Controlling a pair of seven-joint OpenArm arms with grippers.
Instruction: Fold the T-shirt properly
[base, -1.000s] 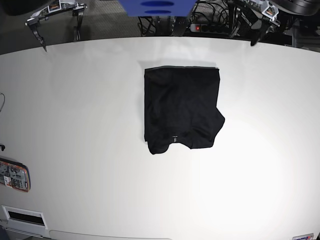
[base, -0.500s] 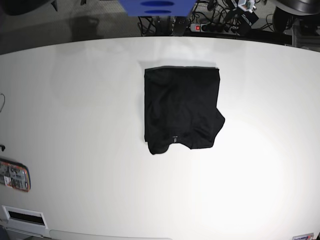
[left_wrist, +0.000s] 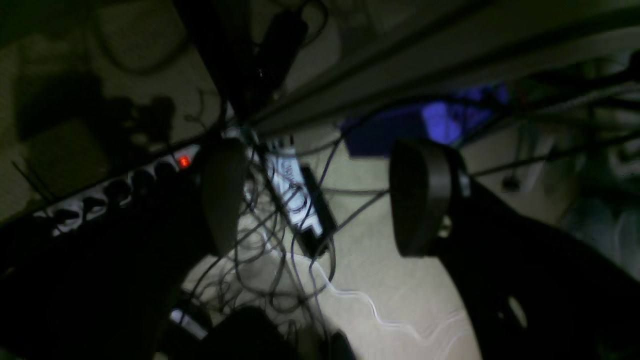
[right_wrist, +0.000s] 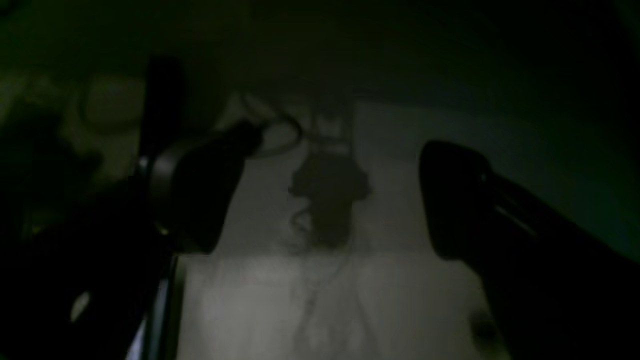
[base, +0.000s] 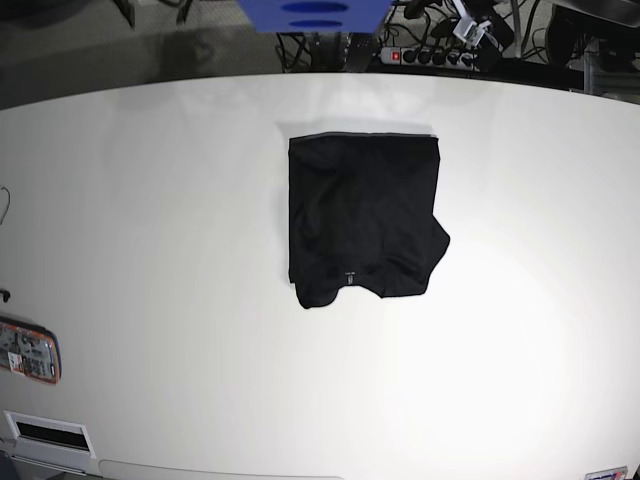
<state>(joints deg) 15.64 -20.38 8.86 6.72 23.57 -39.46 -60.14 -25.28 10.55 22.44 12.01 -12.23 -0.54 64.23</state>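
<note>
No words or numbers can be read anywhere. The orange label (base: 27, 352) at the table's edge has tiny print, and the sticker (left_wrist: 292, 192) on the black box is too blurry.

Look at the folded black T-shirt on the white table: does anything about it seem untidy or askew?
Yes. The T-shirt is folded into a block, but its near edge is uneven: the right side bulges outward and a rounded corner pokes out at the near left.

The T-shirt (base: 362, 220) I folded is soft, matt black cloth with faint wrinkles, lying on a smooth white desk (base: 150, 220) with a slight sheen, while the fingers (left_wrist: 422, 200) of my left gripper (left_wrist: 320, 200) look like smooth, dark, matt plastic.
</note>
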